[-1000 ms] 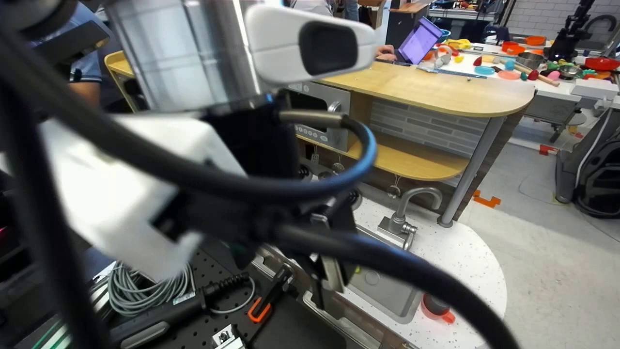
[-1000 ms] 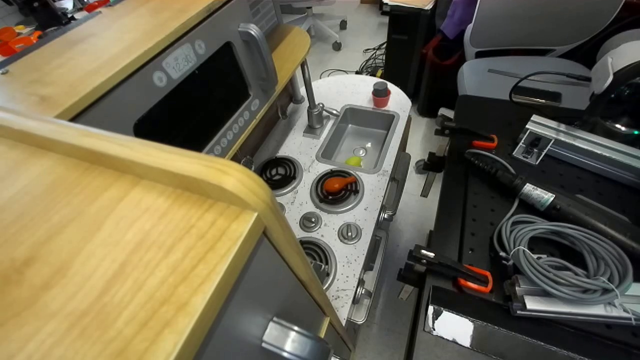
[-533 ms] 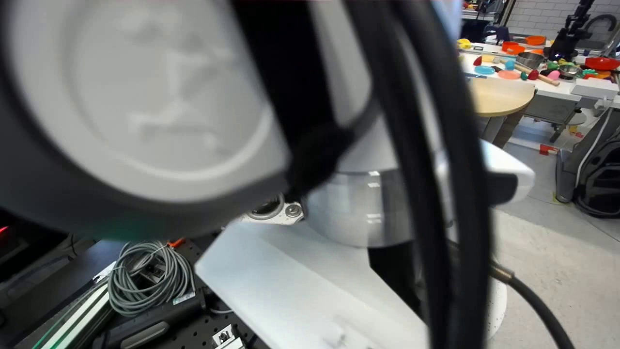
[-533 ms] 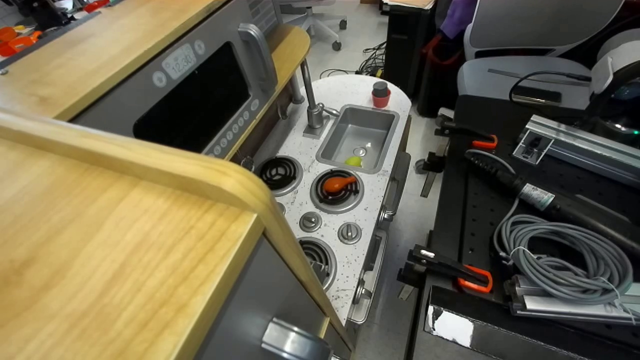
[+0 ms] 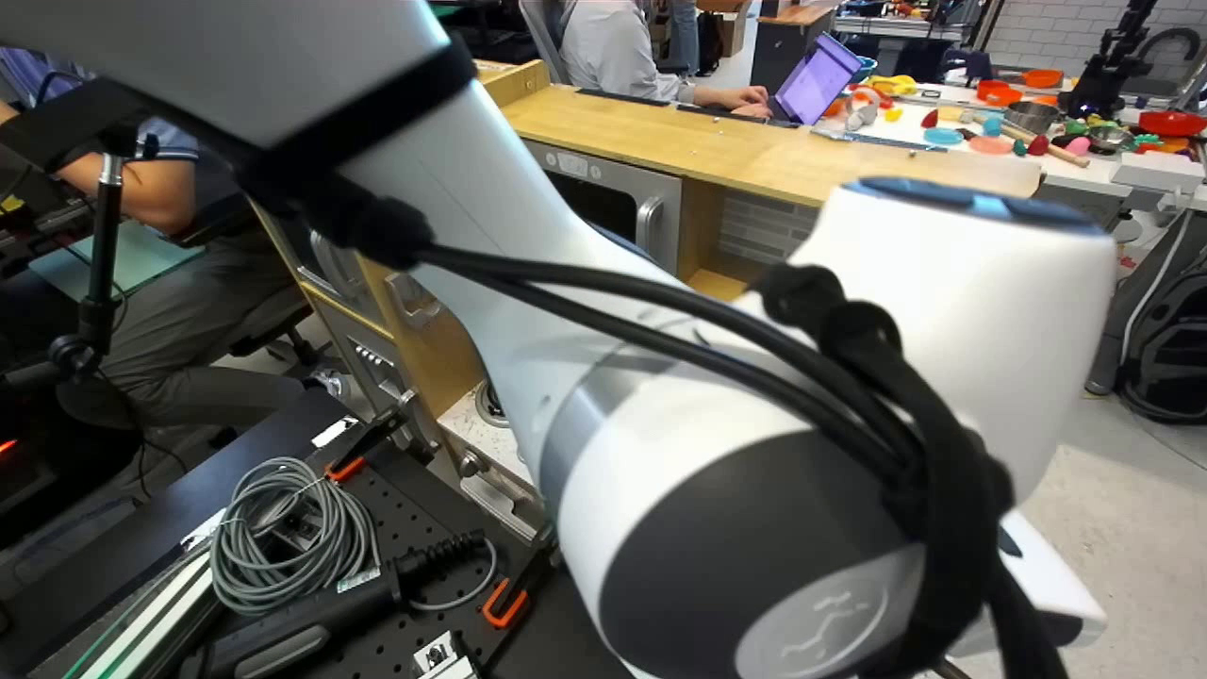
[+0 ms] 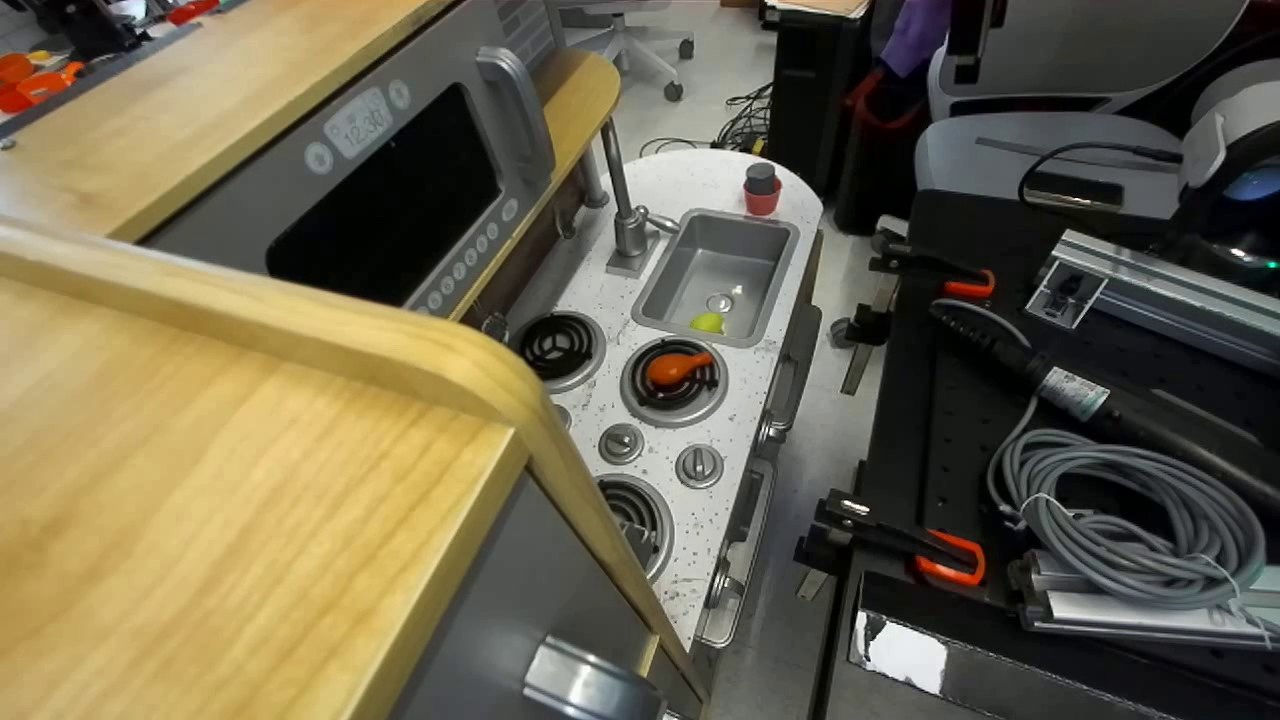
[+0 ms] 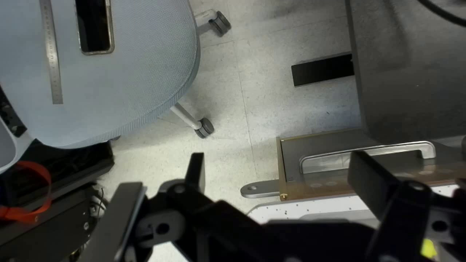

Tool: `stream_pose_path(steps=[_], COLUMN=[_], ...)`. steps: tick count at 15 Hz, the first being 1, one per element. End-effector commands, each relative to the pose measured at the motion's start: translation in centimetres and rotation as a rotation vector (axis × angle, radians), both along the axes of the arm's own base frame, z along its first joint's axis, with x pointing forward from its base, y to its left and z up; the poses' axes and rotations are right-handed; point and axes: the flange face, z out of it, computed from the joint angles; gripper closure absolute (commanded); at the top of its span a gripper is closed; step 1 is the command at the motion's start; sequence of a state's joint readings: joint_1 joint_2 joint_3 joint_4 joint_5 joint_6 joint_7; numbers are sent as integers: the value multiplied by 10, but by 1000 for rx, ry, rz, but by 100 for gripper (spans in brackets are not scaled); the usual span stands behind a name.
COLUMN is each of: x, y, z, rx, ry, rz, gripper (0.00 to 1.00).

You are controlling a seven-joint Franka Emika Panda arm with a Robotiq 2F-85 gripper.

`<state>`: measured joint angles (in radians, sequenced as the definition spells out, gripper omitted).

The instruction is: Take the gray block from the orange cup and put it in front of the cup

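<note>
The orange cup (image 6: 762, 203) stands upright on the white speckled counter, by the sink's far corner, in an exterior view. The gray block (image 6: 761, 178) sits in the cup, its top sticking out above the rim. My gripper (image 7: 279, 174) is open with nothing between its fingers in the wrist view. It is above the counter's edge and floor. Cup and block do not show in the wrist view. In an exterior view my arm (image 5: 698, 453) covers the sink end of the counter and hides them. A dark part, seemingly of my gripper, shows at an exterior view's top edge.
The sink (image 6: 715, 275) holds a yellow-green item (image 6: 708, 322). The tall faucet (image 6: 630, 225) stands beside it. An orange item (image 6: 677, 368) lies on a burner. The wooden shelf (image 6: 580, 85) overhangs the counter's back. A chair (image 7: 127, 65) stands off the counter's end.
My arm has swung and turned across an exterior view. A dark part has appeared at the top edge of an exterior view. The cup and block have not moved.
</note>
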<state>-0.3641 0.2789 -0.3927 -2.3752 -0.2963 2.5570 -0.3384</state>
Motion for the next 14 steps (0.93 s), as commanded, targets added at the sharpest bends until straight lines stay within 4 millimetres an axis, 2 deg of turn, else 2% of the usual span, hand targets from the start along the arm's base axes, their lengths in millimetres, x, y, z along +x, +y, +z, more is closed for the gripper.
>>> stream_pose_path(steps=[1, 9, 14], x=[18, 60, 95], y=[-32, -82, -90], z=[-45, -99, -116], rx=[21, 19, -19], ry=[17, -14, -57], rz=[-28, -67, -40], gripper=[0, 0, 0])
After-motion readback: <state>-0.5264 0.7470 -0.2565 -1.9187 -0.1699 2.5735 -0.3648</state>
